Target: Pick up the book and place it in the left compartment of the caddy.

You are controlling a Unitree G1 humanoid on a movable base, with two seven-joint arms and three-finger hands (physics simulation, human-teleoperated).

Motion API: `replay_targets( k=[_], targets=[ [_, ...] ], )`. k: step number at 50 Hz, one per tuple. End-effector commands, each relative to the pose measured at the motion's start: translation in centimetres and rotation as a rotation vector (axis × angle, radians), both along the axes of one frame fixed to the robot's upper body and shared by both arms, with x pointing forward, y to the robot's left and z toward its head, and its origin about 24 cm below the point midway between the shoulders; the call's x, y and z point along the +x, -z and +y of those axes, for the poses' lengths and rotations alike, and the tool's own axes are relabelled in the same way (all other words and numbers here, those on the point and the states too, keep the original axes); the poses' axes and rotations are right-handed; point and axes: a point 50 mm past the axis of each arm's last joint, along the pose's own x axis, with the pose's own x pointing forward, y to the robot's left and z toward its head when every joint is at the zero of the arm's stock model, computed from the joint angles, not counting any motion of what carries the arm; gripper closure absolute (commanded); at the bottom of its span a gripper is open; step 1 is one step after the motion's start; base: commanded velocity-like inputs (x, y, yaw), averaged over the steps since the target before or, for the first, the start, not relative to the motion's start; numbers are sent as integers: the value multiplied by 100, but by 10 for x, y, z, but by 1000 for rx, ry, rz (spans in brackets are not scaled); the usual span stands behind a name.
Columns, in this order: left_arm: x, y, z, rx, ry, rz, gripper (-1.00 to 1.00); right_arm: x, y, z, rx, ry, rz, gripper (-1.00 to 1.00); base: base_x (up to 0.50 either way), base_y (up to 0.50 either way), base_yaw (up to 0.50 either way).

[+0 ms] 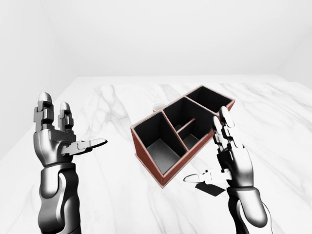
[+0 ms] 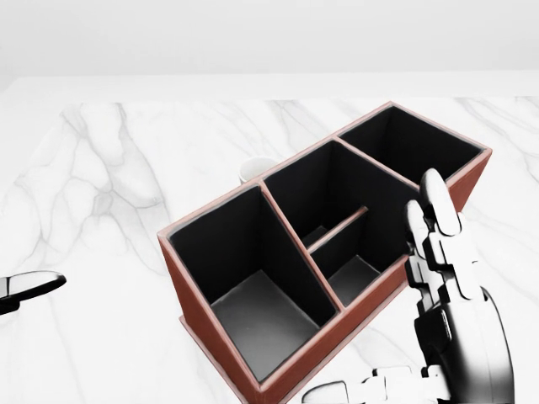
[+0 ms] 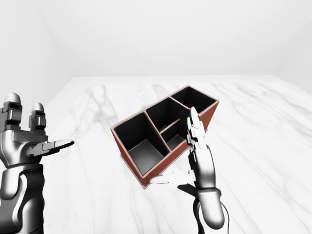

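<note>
The brown caddy [image 2: 200,332] stands slantwise on the white marble table, with black lining and several empty compartments; its left compartment [image 2: 253,295] is the largest. The book [image 1: 212,189], a small dark flat thing, lies on the table by the caddy's near right wall, partly hidden under my right hand. My right hand [image 1: 209,155] hovers open above it, fingers upright and thumb out to the left. My left hand [image 1: 73,126] is raised open far to the left of the caddy, holding nothing. The head view does not show the book.
A small white cup [image 2: 255,169] peeks out beyond the caddy's far wall. The marble table [image 1: 112,195] spreads wide on all sides, ending at a pale wall at the top of the views.
</note>
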Motion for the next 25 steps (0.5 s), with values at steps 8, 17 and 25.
replay_targets(
  k=[8, 17, 25],
  targets=[
    [-2, -2, 0, 2, -4, -8, -100, -38, -10, -13, -168, 69, 23, -100, 0, 0, 0],
    [-1, -1, 0, 3, -4, -3, -100, -44, -4, -17, -227, 89, 84, -100, 0, 0, 0],
    [-1, -1, 0, 3, -6, -6, -100, -46, 3, -18, -276, 100, 137, -100, 0, 0, 0]
  ],
)
